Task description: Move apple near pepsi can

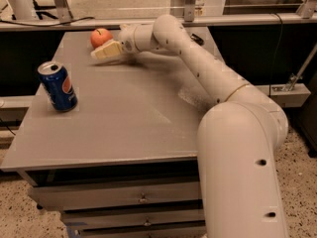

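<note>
A round red-orange apple (99, 36) sits near the far edge of the grey table (124, 118), left of centre. A blue pepsi can (57, 86) with a silver top stands upright near the table's left edge, well in front of the apple. My gripper (105, 51) reaches in from the right on a long white arm. Its cream fingers lie just in front of and to the right of the apple, close to it or touching it.
A small dark object (197, 38) lies at the table's far right behind the arm. A metal rail and frame (148, 22) run behind the table. Drawers (138, 197) sit under the tabletop. My white base (242, 172) stands at the front right.
</note>
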Action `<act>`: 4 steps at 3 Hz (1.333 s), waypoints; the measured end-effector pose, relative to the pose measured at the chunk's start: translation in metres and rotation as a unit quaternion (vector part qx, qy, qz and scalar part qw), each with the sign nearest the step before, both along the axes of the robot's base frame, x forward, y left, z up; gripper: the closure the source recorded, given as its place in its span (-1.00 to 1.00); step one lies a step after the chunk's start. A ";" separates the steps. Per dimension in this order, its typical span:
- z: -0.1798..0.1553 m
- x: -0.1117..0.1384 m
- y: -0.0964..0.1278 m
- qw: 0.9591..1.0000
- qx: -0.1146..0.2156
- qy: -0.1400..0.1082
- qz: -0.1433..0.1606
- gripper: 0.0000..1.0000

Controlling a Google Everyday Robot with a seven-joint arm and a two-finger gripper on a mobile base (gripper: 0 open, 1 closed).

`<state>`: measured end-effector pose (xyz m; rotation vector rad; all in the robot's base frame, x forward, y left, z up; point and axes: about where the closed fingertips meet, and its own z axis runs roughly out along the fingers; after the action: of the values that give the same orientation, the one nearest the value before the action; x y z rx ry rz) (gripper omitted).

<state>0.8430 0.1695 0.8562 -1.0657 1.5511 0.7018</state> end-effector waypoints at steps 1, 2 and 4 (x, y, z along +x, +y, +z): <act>-0.001 0.009 0.002 1.000 0.006 -0.002 -0.011 -0.63; 0.000 0.013 0.006 1.000 0.014 -0.001 -0.017 -0.16; -0.002 0.004 0.006 0.999 0.029 0.018 -0.023 0.76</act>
<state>0.8467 0.1752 0.8538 -0.9768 1.5722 0.7326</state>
